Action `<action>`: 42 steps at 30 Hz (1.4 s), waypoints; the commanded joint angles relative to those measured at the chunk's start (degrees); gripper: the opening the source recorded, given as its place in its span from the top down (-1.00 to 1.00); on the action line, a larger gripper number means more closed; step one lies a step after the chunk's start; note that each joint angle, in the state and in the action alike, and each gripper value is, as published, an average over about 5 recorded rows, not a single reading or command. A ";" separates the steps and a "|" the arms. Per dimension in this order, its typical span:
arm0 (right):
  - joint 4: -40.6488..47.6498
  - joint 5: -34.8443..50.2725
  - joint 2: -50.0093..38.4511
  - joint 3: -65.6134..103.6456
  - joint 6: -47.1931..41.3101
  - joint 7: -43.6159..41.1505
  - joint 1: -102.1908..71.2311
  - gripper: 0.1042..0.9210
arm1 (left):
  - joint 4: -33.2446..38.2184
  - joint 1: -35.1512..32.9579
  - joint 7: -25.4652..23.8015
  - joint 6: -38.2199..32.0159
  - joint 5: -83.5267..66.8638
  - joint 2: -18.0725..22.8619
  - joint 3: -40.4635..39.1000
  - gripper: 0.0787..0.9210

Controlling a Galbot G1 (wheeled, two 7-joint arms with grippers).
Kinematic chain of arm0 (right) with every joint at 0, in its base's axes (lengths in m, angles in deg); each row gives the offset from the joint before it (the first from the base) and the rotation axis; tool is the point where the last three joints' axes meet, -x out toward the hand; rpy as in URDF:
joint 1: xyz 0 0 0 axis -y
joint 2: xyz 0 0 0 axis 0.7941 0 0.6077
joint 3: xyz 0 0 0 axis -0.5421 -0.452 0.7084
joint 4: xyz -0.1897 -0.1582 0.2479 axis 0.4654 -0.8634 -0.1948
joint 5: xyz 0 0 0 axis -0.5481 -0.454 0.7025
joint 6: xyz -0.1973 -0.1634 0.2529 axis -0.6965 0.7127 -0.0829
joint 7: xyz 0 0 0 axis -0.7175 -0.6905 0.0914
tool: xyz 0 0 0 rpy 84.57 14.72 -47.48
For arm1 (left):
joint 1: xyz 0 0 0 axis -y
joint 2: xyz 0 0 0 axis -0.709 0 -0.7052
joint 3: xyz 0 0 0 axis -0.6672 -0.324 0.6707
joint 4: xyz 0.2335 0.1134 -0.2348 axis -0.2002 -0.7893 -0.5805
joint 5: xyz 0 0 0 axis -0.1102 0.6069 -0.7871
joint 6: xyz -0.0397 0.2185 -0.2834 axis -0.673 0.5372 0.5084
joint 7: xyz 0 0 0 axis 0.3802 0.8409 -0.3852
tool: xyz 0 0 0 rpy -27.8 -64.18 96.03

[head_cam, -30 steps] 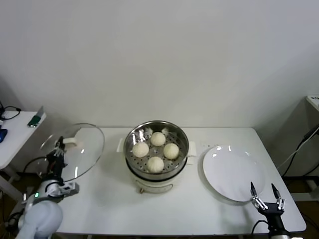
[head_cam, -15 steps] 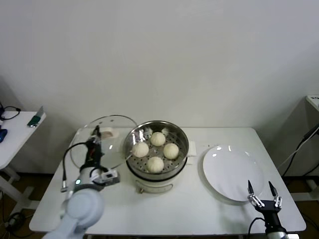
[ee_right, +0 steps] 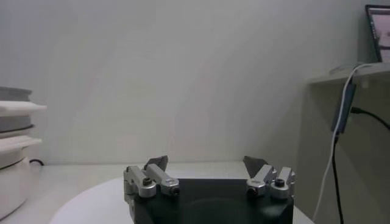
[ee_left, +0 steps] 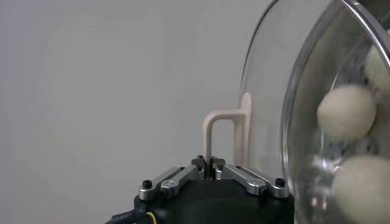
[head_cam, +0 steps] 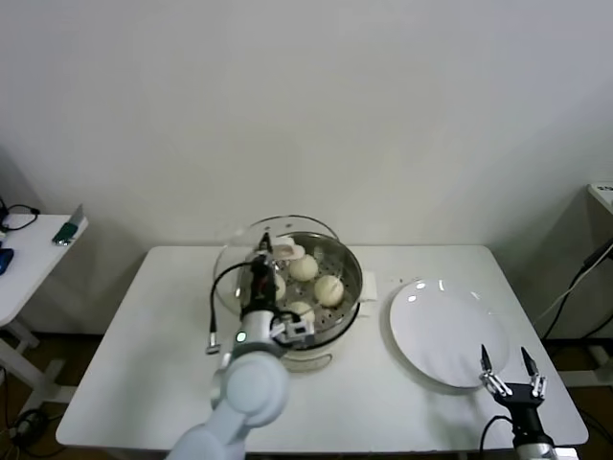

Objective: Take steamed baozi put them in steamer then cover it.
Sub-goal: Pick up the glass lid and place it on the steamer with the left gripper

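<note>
One white table under a plain pale wall carries my work, with a side desk off to my left. My left gripper is clamped tight on the white bar handle of the cover, holding that glass lid tilted over the steamer's left rim. My right gripper waits with jaws spread wide and nothing between them, at the table's near right corner beside the plate. Four steamed baozi sit on the perforated tray; one lid, one steamer, one plate.

Cream-white steamed baozi in the shiny perforated steamer; clear, white-handled cover.
</note>
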 commanded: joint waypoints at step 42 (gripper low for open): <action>0.35 2.31 -0.38 1.14 2.15 1.32 -0.60 -0.76 | -14.03 1.34 4.54 -2.30 5.55 4.82 -2.89 0.86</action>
